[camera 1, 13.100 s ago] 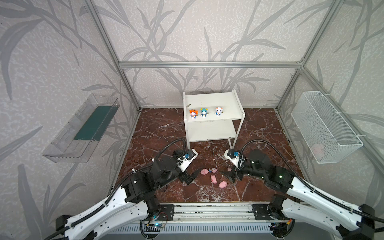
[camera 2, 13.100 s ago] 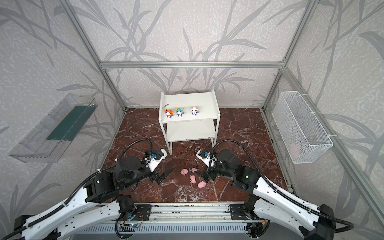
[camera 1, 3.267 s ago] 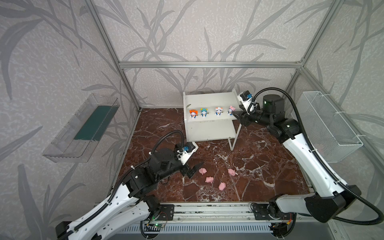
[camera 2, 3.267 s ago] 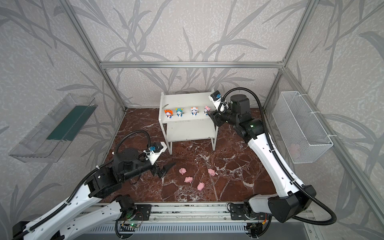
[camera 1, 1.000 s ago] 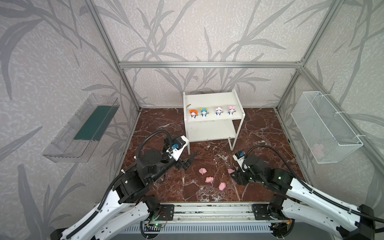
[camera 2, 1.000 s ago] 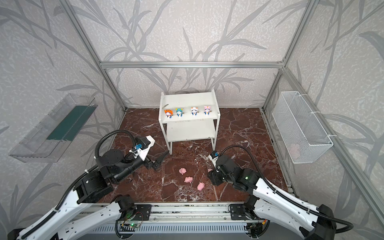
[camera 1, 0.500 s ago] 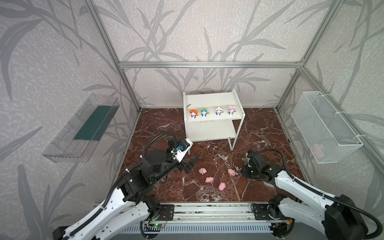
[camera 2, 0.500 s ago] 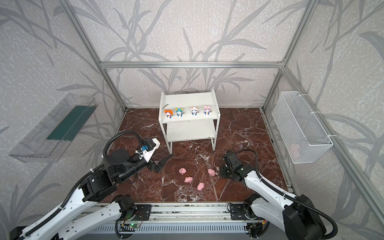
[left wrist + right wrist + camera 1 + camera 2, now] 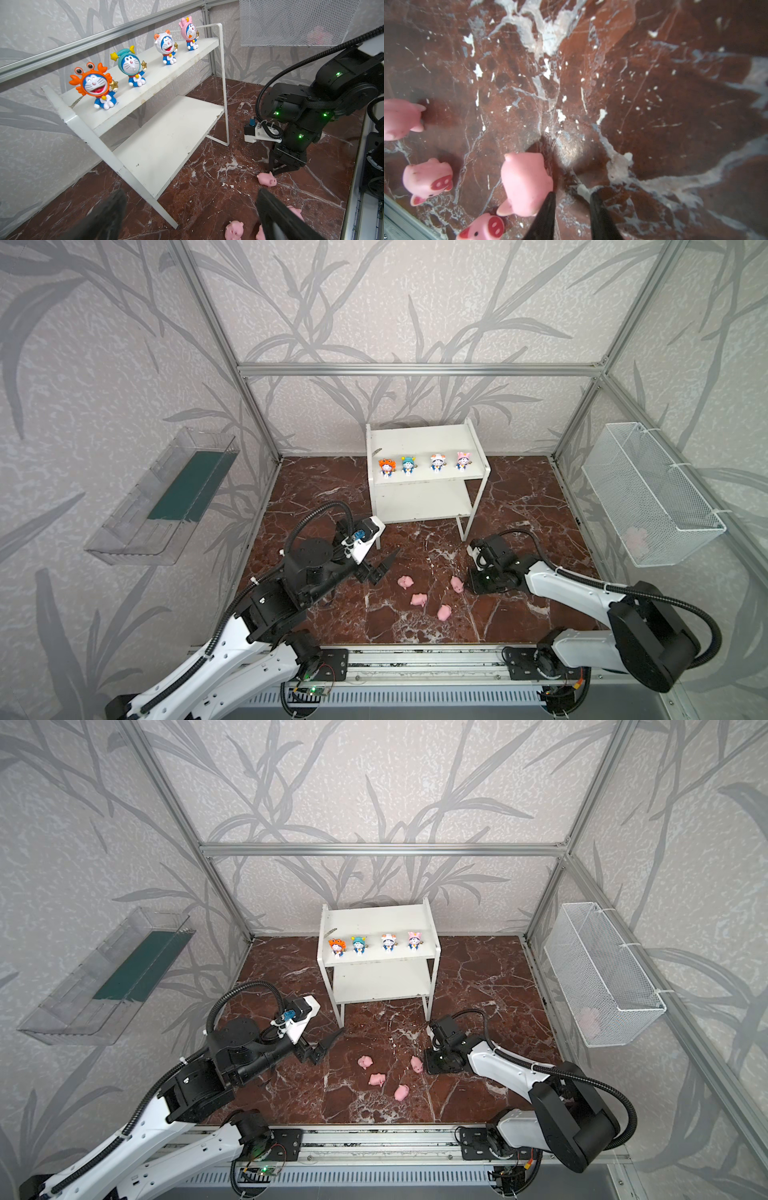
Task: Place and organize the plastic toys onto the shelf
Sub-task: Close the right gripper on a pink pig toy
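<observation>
Figurines (image 9: 436, 462) line the upper board of the shelf (image 9: 419, 506) in both top views; four pigs (image 9: 418, 599) lie on the floor. From the left wrist we see the left gripper (image 9: 191, 193) spread wide and empty. From the right wrist, the right gripper (image 9: 572, 194) is narrowly parted and empty, with a pig (image 9: 525, 182) just beside it.

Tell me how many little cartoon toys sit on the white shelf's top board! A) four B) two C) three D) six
A: on the top board of the shelf stand four in a row: orange-hooded figurine, teal-hooded figurine, white-hooded figurine, pink-hooded figurine.
</observation>
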Controlling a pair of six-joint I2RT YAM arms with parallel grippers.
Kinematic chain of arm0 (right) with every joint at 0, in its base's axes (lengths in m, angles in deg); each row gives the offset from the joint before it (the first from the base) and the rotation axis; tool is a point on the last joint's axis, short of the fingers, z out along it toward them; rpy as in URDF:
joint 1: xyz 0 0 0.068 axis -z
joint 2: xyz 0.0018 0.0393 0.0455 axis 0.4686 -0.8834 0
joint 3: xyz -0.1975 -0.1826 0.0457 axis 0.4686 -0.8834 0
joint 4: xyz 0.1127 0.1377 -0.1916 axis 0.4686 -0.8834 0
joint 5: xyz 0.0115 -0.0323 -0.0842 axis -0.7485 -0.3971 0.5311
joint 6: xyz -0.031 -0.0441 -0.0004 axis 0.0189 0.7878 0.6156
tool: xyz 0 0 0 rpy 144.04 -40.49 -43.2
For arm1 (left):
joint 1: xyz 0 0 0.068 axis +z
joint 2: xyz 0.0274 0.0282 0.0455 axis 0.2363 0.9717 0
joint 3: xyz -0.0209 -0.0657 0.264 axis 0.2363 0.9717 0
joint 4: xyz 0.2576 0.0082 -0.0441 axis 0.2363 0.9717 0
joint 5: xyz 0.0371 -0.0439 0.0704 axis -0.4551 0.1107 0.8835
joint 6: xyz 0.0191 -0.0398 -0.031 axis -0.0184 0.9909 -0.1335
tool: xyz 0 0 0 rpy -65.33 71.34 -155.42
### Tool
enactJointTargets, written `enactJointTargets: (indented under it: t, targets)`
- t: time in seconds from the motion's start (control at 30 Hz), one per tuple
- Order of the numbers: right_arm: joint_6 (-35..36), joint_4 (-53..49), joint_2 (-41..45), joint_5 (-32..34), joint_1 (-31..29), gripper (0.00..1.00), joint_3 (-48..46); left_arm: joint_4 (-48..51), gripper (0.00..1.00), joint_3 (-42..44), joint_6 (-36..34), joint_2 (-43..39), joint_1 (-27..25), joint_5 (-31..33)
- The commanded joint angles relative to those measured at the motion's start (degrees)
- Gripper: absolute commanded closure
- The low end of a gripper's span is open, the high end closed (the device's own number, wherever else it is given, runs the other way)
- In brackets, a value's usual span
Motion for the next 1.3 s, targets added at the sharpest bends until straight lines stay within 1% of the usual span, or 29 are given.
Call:
enactJointTargets:
  t: [0.0,0.07,0.1,0.2,0.27,0.33,0.5,0.67,0.83,1.13,1.27]
  targets:
    - [1.1,-3.4,4.0,2.4,-0.1,0.6,-0.5,-0.9,0.01,0.6,-0.6,0.1,0.6,-1.3]
    - [2.2,-3.1,6.0,1.8,-0.2,0.54,-0.9,-0.9,0.01,0.7,-0.5,0.1,0.7,-1.6]
    - [2.8,-2.6,6.9,1.0,-0.5,0.49,-0.9,-1.0,0.01,0.7,-0.6,0.2,0.8,-1.6]
    - [4.5,-0.9,8.2,0.6,-3.2,0.37,-0.9,-1.0,0.01,0.6,-0.4,0.1,1.0,-2.0]
    - [5.0,-0.5,7.7,1.6,-5.4,0.31,-0.2,-1.1,0.01,0.6,-0.2,0.1,1.2,-2.1]
    - [5.1,-0.5,6.1,3.0,-7.3,0.3,0.9,-1.1,0.01,0.7,-0.2,0.2,1.1,-2.3]
    - [4.1,0.7,1.4,4.5,-9.6,0.3,1.7,-1.0,0.01,0.6,-0.1,-0.1,1.3,-2.4]
    - [3.5,1.7,-1.2,7.8,-11.8,0.38,2.0,-1.1,0.01,0.8,-0.1,-0.5,1.3,-2.2]
    - [3.3,3.3,-2.6,9.1,-12.1,0.45,2.0,-1.0,0.01,0.9,-0.1,-0.4,1.3,-2.4]
    - [4.8,6.0,-3.8,10.5,-12.6,0.65,2.6,-0.9,0.01,1.0,-0.3,0.1,1.5,-2.3]
    - [6.0,7.4,-2.8,10.0,-13.5,0.73,2.6,-0.9,0.01,1.1,-0.2,0.4,1.7,-2.3]
